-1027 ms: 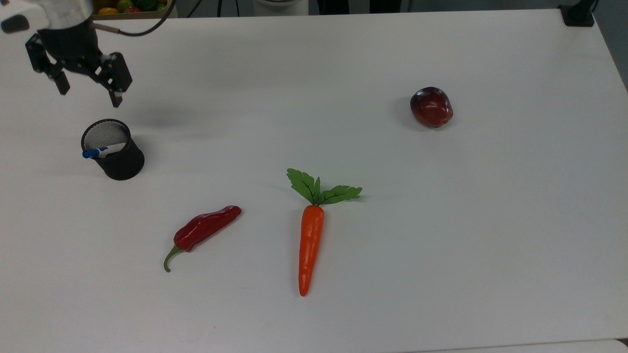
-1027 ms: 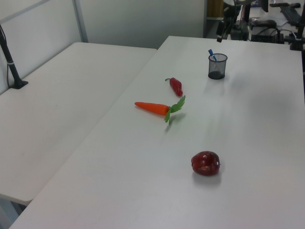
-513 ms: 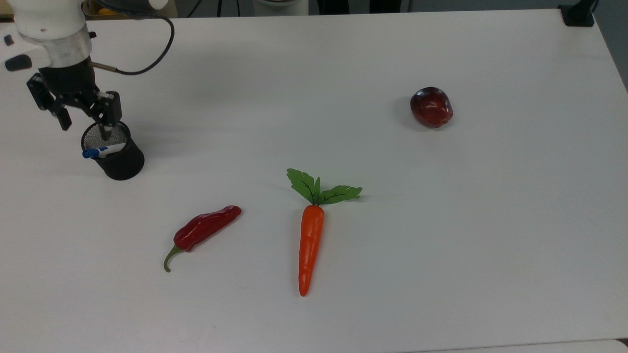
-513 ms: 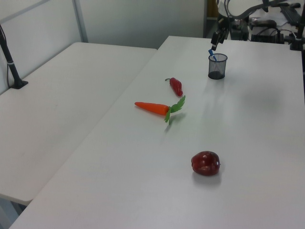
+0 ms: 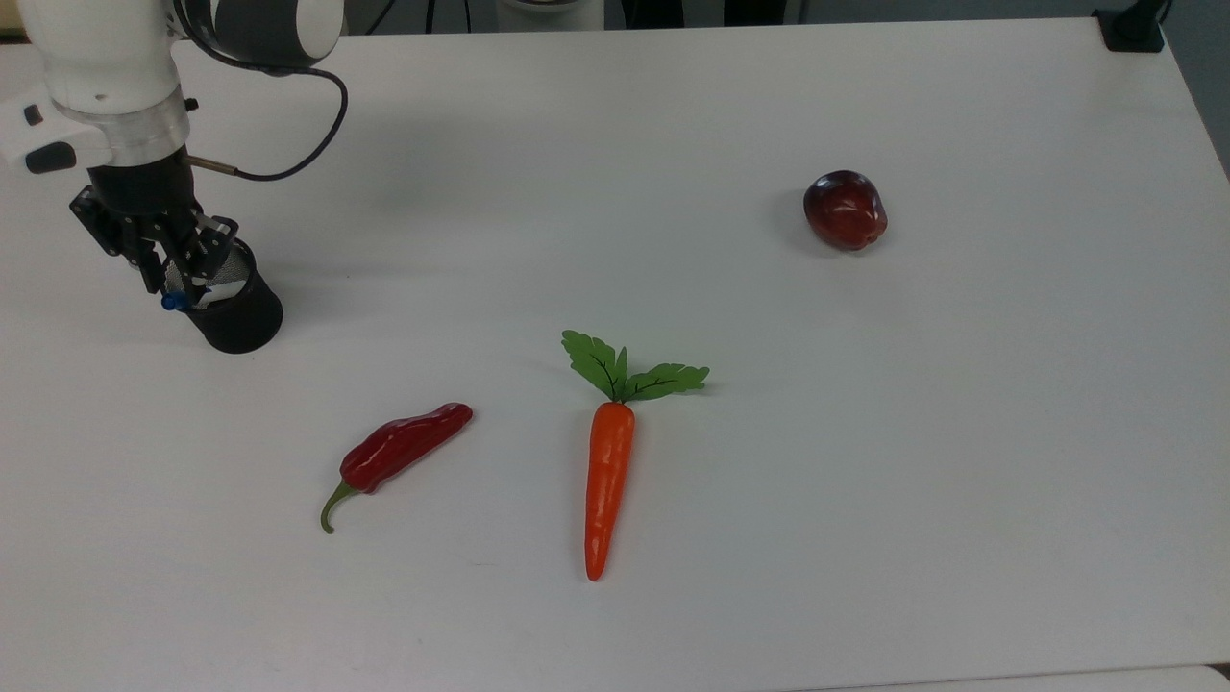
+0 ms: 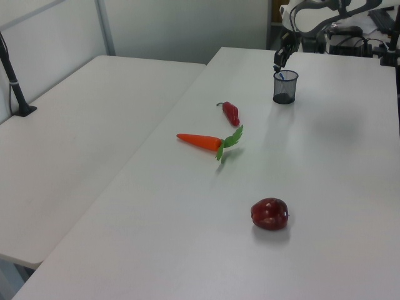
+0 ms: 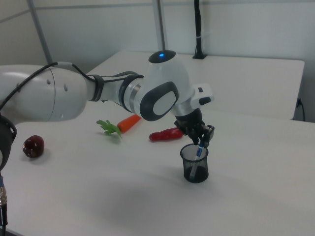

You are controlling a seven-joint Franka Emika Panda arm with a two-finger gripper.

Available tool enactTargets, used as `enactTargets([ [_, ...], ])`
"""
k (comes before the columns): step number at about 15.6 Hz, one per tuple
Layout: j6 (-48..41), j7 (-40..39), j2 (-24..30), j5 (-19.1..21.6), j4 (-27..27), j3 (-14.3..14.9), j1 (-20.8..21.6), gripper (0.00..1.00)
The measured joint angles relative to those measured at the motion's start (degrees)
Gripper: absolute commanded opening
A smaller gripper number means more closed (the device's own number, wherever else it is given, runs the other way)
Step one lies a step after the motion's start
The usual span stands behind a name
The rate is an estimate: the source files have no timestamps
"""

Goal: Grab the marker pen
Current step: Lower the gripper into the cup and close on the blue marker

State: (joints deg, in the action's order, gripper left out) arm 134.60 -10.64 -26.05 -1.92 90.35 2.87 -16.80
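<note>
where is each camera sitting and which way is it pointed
Top view: high above the table, looking down; arm and gripper at the top view's left, over the mesh cup.
Left view: beyond the apple end, looking along the table; gripper far off.
Right view: low, near the cup, with the arm filling the right view's left.
All three share the cup, marker pen, carrot and chili.

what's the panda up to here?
The arm has its tool down at the mouth of the black mesh cup, around the blue-capped top of the marker pen that stands in it. The pen is in the cup, not lifted out. Whether the tool has closed on it is unclear. A red chilli, a carrot and a dark red apple lie apart on the white table, untouched.
</note>
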Motion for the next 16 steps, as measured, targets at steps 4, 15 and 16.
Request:
enactTargets([
  [4,0.0,0.0,-0.3,0.0,-0.1,0.0,0.1,0.26],
  [15,0.0,0.2,-0.3,0.0,-0.5,0.0,0.1,0.13],
  [16,0.0,0.3,-0.3,0.0,-0.6,0.0,0.1,0.13],
])
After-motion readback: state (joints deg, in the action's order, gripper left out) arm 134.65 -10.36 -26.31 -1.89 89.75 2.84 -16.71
